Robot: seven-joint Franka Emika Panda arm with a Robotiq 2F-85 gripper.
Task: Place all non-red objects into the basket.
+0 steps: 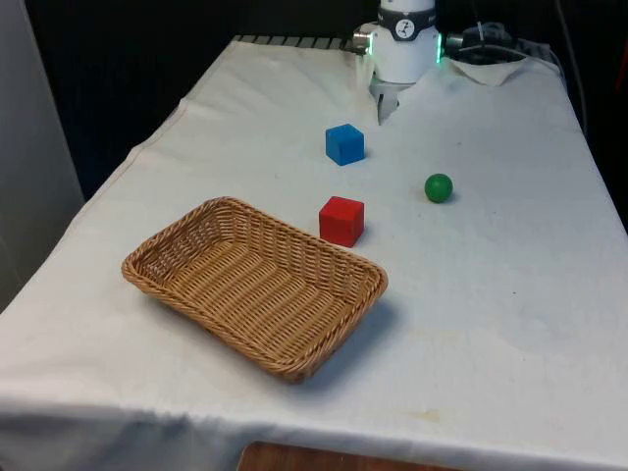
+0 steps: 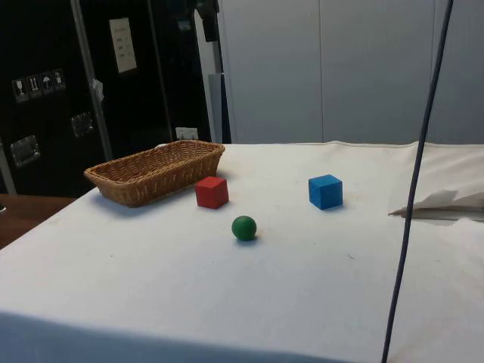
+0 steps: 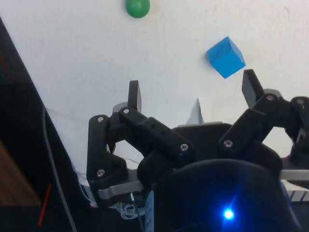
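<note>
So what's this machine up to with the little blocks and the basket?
It is meant to put everything that isn't red into the wicker basket, and nothing is in there yet. The gripper is open, holds nothing and hangs above the cloth at the table's far end. The blue cube lies closest to it, the green ball sits apart towards the front view's right, and the red cube rests right beside the basket.

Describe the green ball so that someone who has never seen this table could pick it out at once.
Start from the wicker basket on the white cloth. A red cube sits just beyond its far rim, and further off towards the front view's right lies the green ball, alone on bare cloth. It is the only round thing; its neighbours, the red cube and a blue cube, are both boxy.
</note>
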